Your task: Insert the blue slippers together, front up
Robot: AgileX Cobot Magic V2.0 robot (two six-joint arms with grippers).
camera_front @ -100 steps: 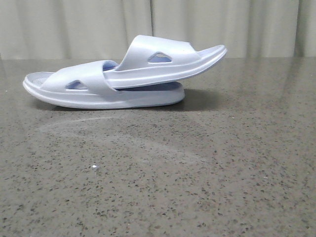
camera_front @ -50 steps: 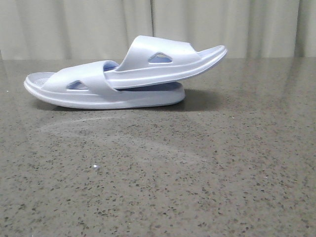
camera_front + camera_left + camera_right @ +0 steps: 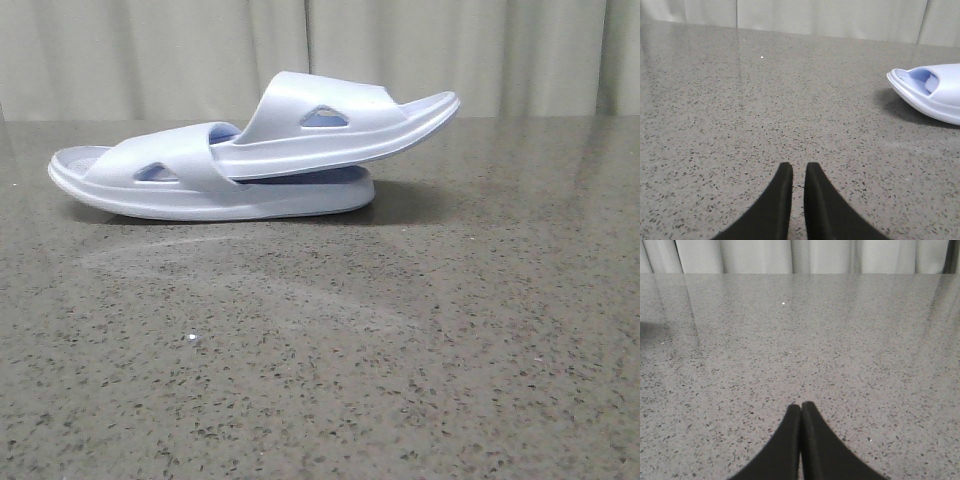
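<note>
Near edge of the table: left gripper with jaws almost together, right gripper with jaws pressed together, both empty. Toward the far edge, left of centre: the blue slippers, one tucked under the other's strap, toe raised. Insertion appears complete; no further grasp seems needed.

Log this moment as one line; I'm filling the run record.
upper slipper: tucked under lower slipper strap, tilted | left gripper: nearly shut, empty | right gripper: shut, empty | table: slippers at rest
</note>
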